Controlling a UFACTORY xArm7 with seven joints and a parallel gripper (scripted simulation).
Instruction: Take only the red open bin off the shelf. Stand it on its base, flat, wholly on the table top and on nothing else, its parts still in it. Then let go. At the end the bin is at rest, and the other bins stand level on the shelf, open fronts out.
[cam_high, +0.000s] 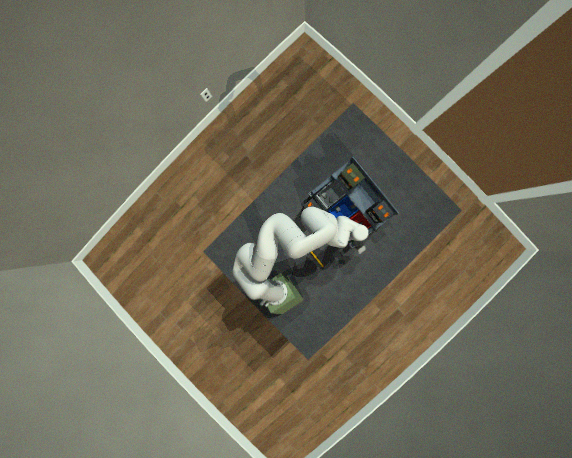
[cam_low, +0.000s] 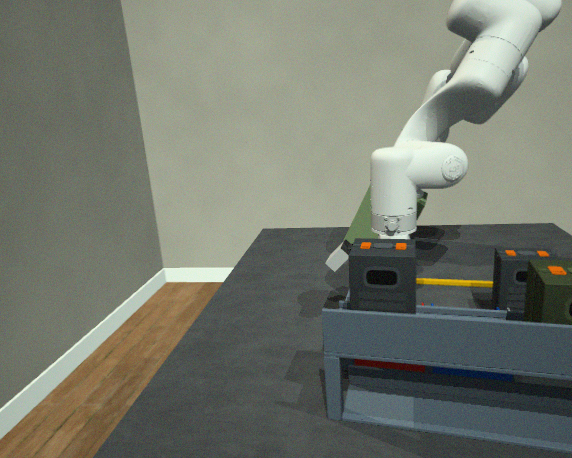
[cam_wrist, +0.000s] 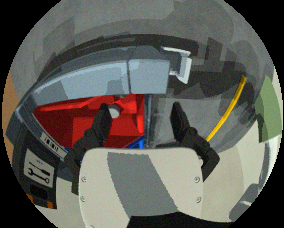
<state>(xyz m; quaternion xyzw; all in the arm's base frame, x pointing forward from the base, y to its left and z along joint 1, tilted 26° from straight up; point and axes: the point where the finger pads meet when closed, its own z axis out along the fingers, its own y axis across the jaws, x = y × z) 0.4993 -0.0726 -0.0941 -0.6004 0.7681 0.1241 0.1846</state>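
The red open bin (cam_wrist: 91, 120) sits on the lower level of the grey shelf (cam_low: 445, 345), with a small light part inside. In the top view it shows as a red patch (cam_high: 360, 218) beside the blue bin (cam_high: 342, 206). From behind the shelf only its red back edge (cam_low: 390, 365) shows. My gripper (cam_wrist: 140, 110) is open and empty, right in front of the shelf. Its left finger is over the red bin's opening, its right finger past the bin's right wall. In the side view the fingers are hidden behind a dark box (cam_low: 382, 275).
Dark boxes with orange tabs (cam_low: 515, 280) and an olive box (cam_low: 550, 290) stand on the shelf top. A blue bin (cam_low: 472, 373) sits beside the red one. A yellow rod (cam_low: 454, 282) lies on the table. The arm's green base (cam_high: 286, 298) is at the table's near edge.
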